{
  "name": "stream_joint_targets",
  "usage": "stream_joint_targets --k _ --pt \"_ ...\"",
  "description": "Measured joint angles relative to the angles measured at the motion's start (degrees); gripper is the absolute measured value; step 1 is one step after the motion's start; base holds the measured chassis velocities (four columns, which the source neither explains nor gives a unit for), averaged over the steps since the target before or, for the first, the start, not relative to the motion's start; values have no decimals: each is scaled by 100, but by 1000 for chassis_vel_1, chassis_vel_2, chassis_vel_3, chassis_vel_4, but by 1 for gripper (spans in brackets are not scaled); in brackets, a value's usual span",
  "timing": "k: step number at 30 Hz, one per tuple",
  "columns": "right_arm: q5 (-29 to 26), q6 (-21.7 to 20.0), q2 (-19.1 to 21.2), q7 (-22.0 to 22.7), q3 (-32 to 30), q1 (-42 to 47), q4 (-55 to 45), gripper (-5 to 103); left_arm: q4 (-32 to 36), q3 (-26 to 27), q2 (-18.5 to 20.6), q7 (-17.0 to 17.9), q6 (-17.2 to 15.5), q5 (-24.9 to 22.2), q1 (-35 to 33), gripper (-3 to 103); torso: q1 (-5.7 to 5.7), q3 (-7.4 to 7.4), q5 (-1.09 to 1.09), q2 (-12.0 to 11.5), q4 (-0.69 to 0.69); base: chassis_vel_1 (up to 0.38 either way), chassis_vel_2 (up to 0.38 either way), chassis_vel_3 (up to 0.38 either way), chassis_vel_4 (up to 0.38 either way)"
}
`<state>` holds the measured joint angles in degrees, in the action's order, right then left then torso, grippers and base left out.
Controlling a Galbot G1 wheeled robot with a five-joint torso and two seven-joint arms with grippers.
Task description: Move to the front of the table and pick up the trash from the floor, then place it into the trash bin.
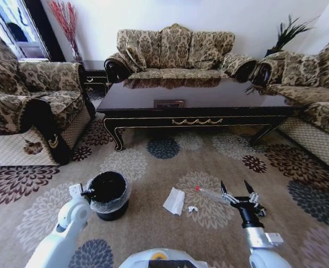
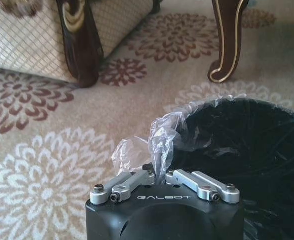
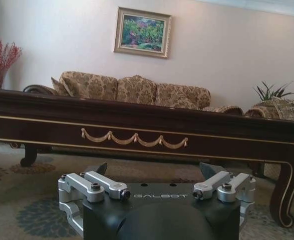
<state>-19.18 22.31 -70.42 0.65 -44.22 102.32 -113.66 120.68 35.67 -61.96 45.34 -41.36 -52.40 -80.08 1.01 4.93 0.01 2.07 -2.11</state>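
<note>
Step in hand, by judgement: drive to the front of the bench (image 1: pixel 198 100) done, pick-up of floor litter about to begin, nothing yet lifted. Right gripper (image 1: pixel 237 188): high over the carpet (image 1: pixel 153 234), jaws spread wide and empty, tips just beside the near end of the clear tube (image 1: pixel 209 193) only as the head view shows it. Left gripper (image 2: pixel 159 176): at the near rim of the trash bin (image 1: pixel 108 195), jaws drawn together on a fold of the clear liner bag (image 2: pixel 161 137), apparently steadying the bin. Trash, item one: slim clear tube with red tip, flat on the carpet, red end pointing away from the right gripper toward the napkin. Item two: folded white napkin (image 1: pixel 174 200), flat, between bin and tube, near both. Item three: small pale scrap (image 1: pixel 192 209), just beside the napkin. Bin: small, round, black, lined with crinkly clear plastic, upright on the carpet to the left of the litter, well short of the bench's curved leg (image 2: pixel 226 40). Next move, by judgement: calls for a long descent and a closing across the thin tube, low enough to catch it against the pile; likely to roll or slip if pinched off-centre.
</note>
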Motion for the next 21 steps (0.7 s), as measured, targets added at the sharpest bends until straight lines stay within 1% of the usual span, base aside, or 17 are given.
stream_joint_targets --k 1,2,5,6,10,17,21 --pt "-43 -3 67 18 1 -60 129 100 146 71 -11 23 0 8 -72 4 0 0 0 0 0 0 0 0 0" --pt "-43 -3 67 18 1 -60 129 100 146 71 -11 23 0 8 -72 4 0 0 0 0 0 0 0 0 0" --pt "-236 -64 399 116 12 -289 536 100 711 234 -81 102 0 55 -303 4 0 0 1 0 1 0 0 0 0" --pt "-236 -64 399 116 12 -289 536 100 711 234 -81 102 0 55 -303 4 0 0 1 0 1 0 0 0 0" --pt "-465 -121 666 200 -38 -428 807 100 1122 212 -74 72 4 130 -411 4 0 0 1 0 -1 0 0 0 0" --pt "-698 -158 927 238 30 -753 1111 100 1257 264 -16 -45 26 131 -473 4 0 0 0 0 0 0 0 0 0" --pt "-913 -294 1079 393 147 -984 1334 100 1308 336 -19 -58 53 132 -479 4 0 0 0 0 1 0 0 0 0"
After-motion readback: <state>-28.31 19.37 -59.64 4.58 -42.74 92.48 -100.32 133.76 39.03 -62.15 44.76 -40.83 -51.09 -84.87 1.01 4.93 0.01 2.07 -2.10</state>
